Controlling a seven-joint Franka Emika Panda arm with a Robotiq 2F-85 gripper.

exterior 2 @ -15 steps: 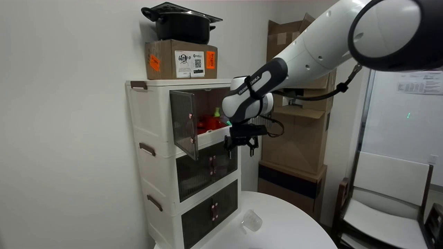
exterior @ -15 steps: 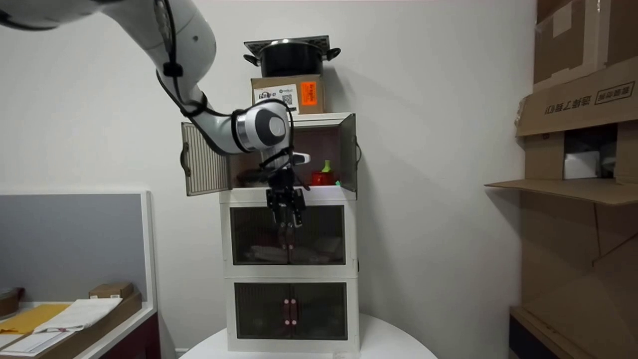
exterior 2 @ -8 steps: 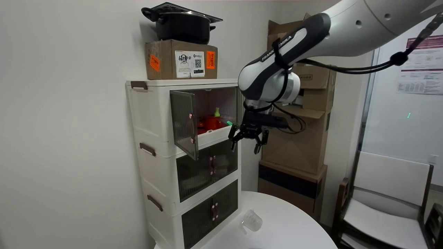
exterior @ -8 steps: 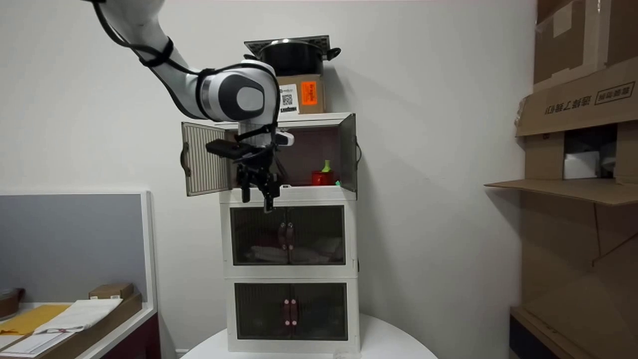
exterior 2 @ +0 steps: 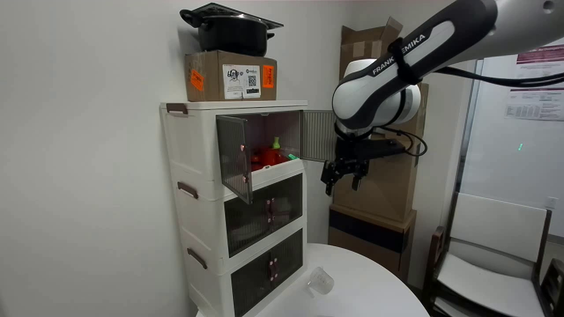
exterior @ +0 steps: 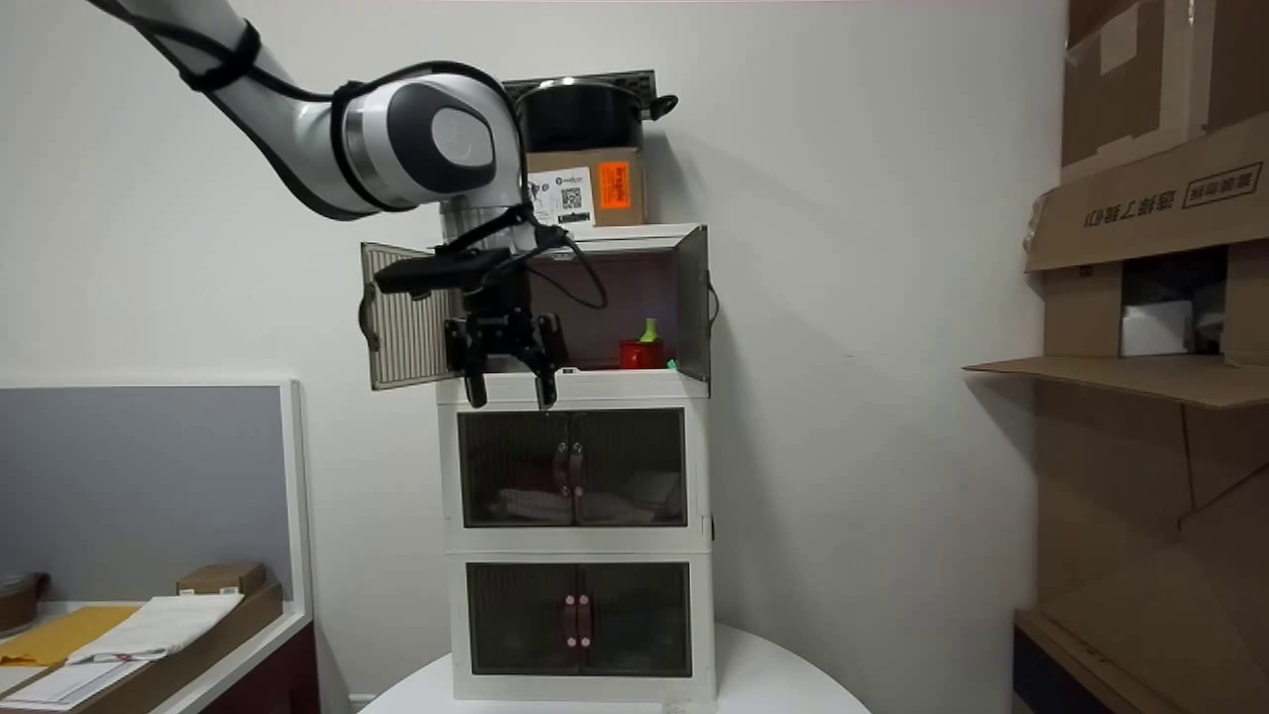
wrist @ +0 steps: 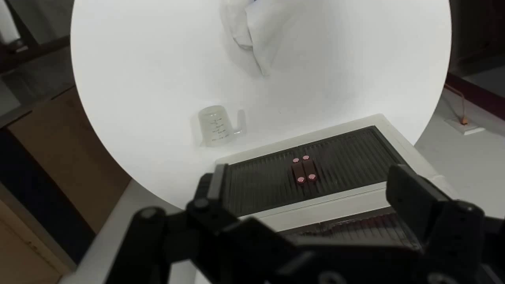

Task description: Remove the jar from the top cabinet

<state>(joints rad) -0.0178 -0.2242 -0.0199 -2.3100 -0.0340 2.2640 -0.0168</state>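
Exterior view, white top cabinet (exterior 2: pixel 190 143), ribbed grey doors (exterior 2: pixel 232 154) wide open

Top cabinet (exterior: pixel 634 283) partly hidden, probable cloth (wrist: pixel 268 33) cut off

Pale wall (exterior: pixel 892 297), round white table (exterior 2: pixel 361 286), dark-framed chair (exterior 2: pixel 493 273), cardboard boxes (exterior 2: pixel 374 189)

Bench (exterior 2: pixel 374 286): round, white, partly cropped in both exterior views. White three-tier cabinet stack (exterior: pixel 580 540) stands on it, close to one edge. Clear handled measuring cup (wrist: pixel 216 127) sits just in front of the stack, apart from it; graduation marks show in wrist view, can't tell if upright. White cloth (wrist: pixel 265 31) lies farther out than the cup, cut off by that view's edge.
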